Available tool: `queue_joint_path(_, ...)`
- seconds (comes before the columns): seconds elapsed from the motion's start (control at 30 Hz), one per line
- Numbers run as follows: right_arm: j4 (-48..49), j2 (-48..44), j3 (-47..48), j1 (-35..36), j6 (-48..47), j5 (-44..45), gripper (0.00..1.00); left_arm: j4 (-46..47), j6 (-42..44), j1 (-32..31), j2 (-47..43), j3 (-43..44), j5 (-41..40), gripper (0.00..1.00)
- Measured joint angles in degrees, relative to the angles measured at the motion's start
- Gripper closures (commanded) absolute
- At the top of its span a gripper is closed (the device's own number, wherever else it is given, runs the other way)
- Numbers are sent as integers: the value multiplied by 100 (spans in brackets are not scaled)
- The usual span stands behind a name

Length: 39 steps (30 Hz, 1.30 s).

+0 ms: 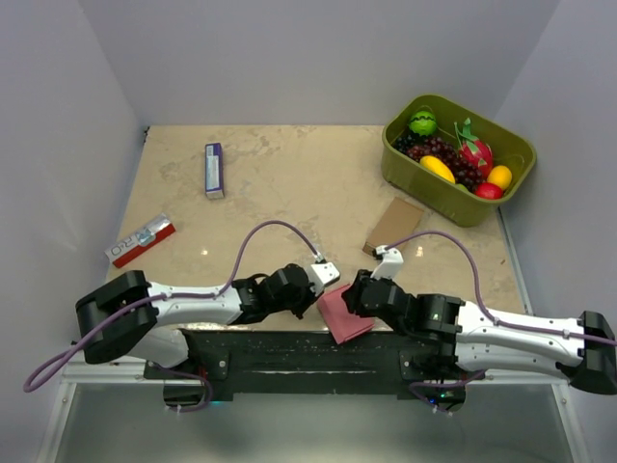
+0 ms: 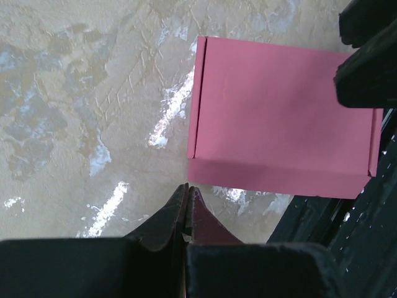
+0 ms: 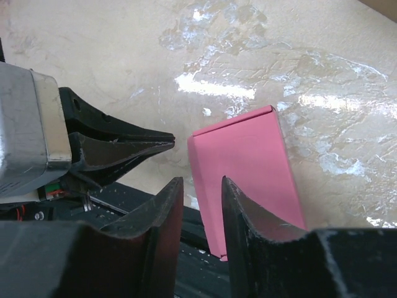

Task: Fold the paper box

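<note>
Pink paper box (image 1: 344,313) lies flat on the beige marble-look table (image 1: 289,183) at its near edge, between the 2 grippers. It looks folded up into a closed rectangular packet, turned at an angle, with 1 near corner over the black base rail (image 1: 308,352). Left gripper (image 1: 323,289) is fully closed and empty. In the left wrist view its fingertips (image 2: 188,189) meet in a point just beside the box's (image 2: 279,130) near-left corner, and the right wrist view shows a thin strip of table between the left gripper (image 3: 170,139) and the box (image 3: 248,167). Right gripper (image 3: 198,186) has its jaws part-way apart with a narrow gap. The box's left edge shows through that gap, and 1 finger (image 3: 248,217) overlaps the box's lower part. No clamp on the card is visible, and I cannot tell if it touches. In the left wrist view the right gripper (image 2: 366,62) sits over the box's far right corner. Well apart, at the far right of the table, there is an olive-green bin (image 1: 453,203) of toy fruit. A brown cardboard piece (image 1: 393,224) lies flat near it. A blue-and-white carton (image 1: 214,170) lies far left of centre, and a red-and-white packet (image 1: 141,240) is at the left edge.
</note>
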Motion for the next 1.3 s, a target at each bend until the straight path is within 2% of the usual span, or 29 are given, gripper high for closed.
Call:
queue_joint_path(0.03,0,-24,-15,-2,13,-4,51,-20,0,0,13,0,2,100)
queue_joint_path(0.1,9,-59,-46,-2,24,-79,37,-39,0,0,31,17,4,100)
queue_joint_path(0.13,13,-59,-59,-2,9,-109,26,-52,2,0,39,33,9,100)
queue_joint_path(0.17,20,-46,-76,-2,-39,-153,23,-59,2,0,48,52,11,100)
queue_joint_path(0.27,33,42,-81,-2,-105,-245,20,-57,0,0,76,96,31,92)
queue_joint_path(0.37,24,393,-66,-2,-192,-258,6,-57,-46,17,74,96,50,71)
queue_joint_path(0.43,-11,732,-31,-2,-269,-280,1,-55,-101,57,15,59,83,62)
queue_joint_path(0.47,-57,931,2,-2,-317,-295,1,-59,-175,111,-57,17,101,53)
queue_joint_path(0.53,-111,1276,70,-2,-398,-348,1,-61,-291,291,-271,-103,151,48)
queue_joint_path(0.57,-118,1399,92,-2,-433,-374,1,-61,-372,426,-426,-190,179,30)
queue_joint_path(0.6,-127,1493,107,-2,-463,-389,1,-59,-487,597,-636,-306,278,24)
queue_joint_path(0.67,-144,1644,162,-2,-518,-387,1,-59,-632,896,-793,-407,323,20)
queue_joint_path(0.9,-205,2509,662,-2,-837,-380,1,-72,-1082,1467,-883,-761,691,19)
queue_joint_path(0.97,-302,2662,774,-2,-916,-376,1,-55,-1193,1539,-914,-826,828,21)
queue_joint_path(1.17,-549,2752,916,-2,-1045,-356,1,730,-1764,1574,-837,-1202,1364,24)
queue_joint_path(1.3,-680,3121,1145,2,-1108,-356,1,1117,-1998,1574,-533,-1281,1587,31)
